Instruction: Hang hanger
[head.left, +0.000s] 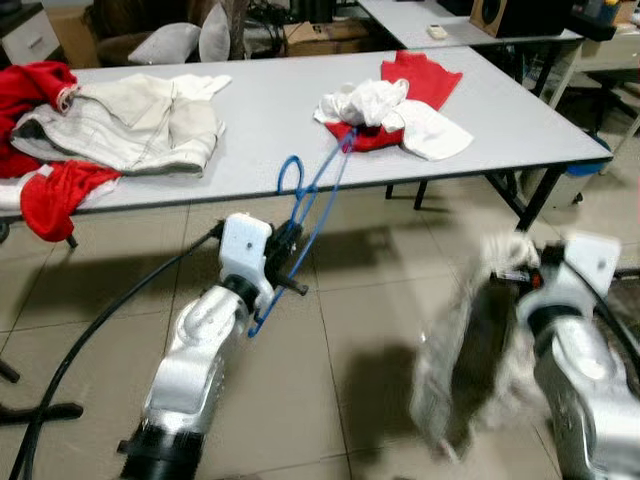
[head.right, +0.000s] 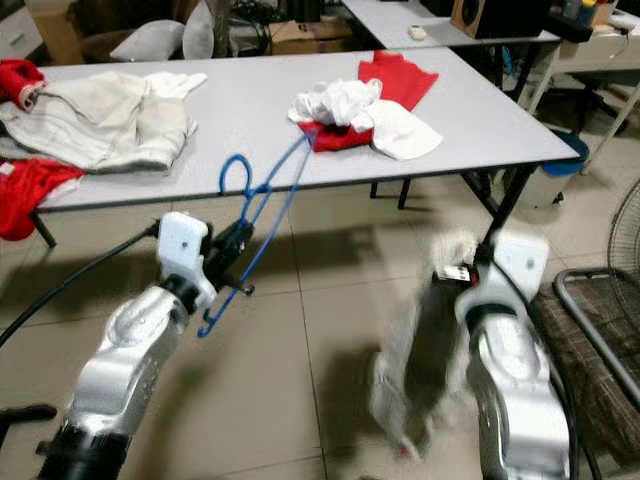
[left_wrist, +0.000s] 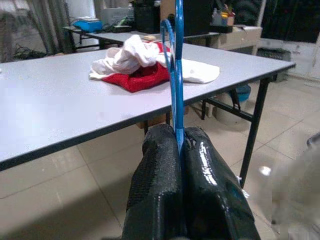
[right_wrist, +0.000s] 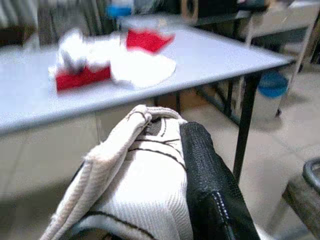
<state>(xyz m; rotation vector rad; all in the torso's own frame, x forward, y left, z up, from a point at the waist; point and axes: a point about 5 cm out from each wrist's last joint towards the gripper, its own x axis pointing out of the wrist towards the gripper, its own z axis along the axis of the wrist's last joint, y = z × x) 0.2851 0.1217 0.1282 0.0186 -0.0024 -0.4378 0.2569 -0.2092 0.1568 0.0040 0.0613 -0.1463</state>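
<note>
A blue wire hanger (head.left: 305, 215) is pinched in my left gripper (head.left: 284, 258), which is shut on its shoulder; its hook (head.left: 289, 175) points up toward the grey table (head.left: 260, 120). In the left wrist view the hanger (left_wrist: 176, 95) rises between the closed black fingers (left_wrist: 160, 175). My right gripper (head.right: 462, 275) is shut on a whitish knitted garment (head.right: 410, 370), blurred and hanging toward the floor. The right wrist view shows that garment (right_wrist: 135, 185) draped over one black finger (right_wrist: 207, 175).
On the table lie a red and white clothes pile (head.left: 395, 110) at the right and beige and red clothes (head.left: 110, 125) at the left. A black cable (head.left: 90, 340) trails over the tiled floor. A dark chair frame (head.right: 590, 330) stands at my right.
</note>
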